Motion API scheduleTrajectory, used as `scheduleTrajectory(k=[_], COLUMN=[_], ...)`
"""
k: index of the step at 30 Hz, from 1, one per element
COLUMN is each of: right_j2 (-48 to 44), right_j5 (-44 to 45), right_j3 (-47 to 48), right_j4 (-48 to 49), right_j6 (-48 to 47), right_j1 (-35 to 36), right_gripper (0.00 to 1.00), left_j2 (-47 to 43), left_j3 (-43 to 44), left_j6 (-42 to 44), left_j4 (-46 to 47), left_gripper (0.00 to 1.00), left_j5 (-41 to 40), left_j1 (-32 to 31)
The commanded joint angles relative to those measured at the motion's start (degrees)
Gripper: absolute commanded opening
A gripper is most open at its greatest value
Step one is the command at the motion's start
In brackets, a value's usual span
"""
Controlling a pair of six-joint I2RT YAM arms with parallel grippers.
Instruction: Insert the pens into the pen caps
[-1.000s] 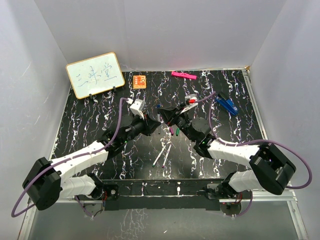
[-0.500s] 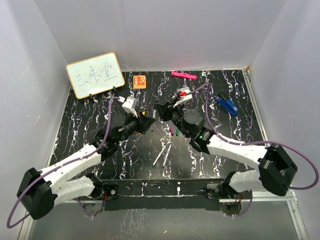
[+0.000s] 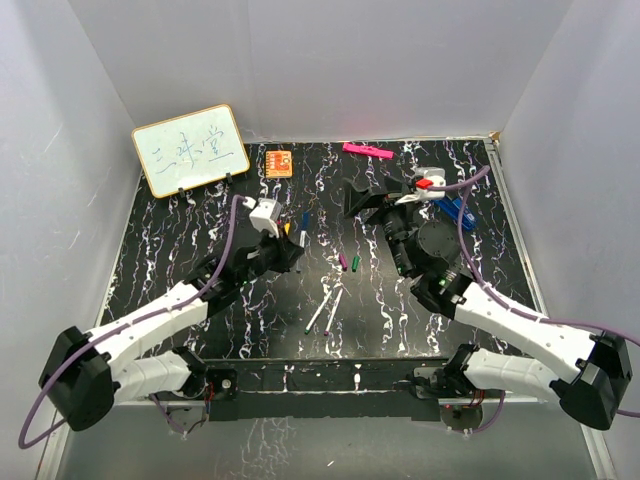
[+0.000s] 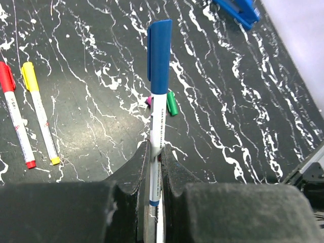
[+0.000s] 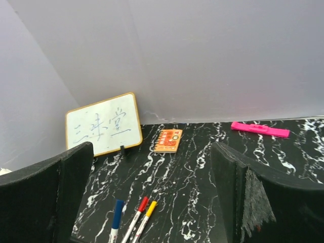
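While left gripper [image 4: 156, 154] is clamping blue pen [image 4: 158, 121] low, its blue cap [image 4: 159, 55] is risking slipping off if half-seated. Jaws apart, right gripper [image 5: 152, 172] is hanging empty.

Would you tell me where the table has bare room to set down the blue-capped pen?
Bare black marble tabletop lies at the left, below the white writing board, and at the back between the orange card and the flat pink bar. The middle is crowded: a purple cap, a green cap and two loose white pens.

Blue cap [image 4: 159, 55], white pen [image 4: 158, 126], black table [image 4: 253, 126] veined white.
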Motion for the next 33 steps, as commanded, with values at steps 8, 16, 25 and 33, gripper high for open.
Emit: scheduleTrajectory(k=[8, 16, 25, 33], right_j2=[1.07, 1.61, 3.97, 4.99], right_j5=[11.52, 10.29, 12.18, 11.66], right_j3=[0.66, -0.26, 0.64, 0.54], right_j4=[-7.03, -9.92, -12.15, -12.30], right_j6=[0.51, 2.69, 3.48, 3.84], right_j1=[-0.19, -0.15, -0.23, -0.59], right_gripper=[0.98, 0.98, 0.98, 0.98], left_j2=[15.41, 26.49, 34.00, 39.57], left_j3=[11.06, 18.85, 23.62, 27.09], left_j6=[1.50, -1.73, -0.61, -0.27], left_j4=[-4.88, -16.71, -18.96, -21.82], left_gripper=[0.00, 0.00, 0.00, 0.00], left_j5=[-1.56, -9.52, -10.34, -12.46], left_j1=[1.56, 3.23, 3.74, 4.03])
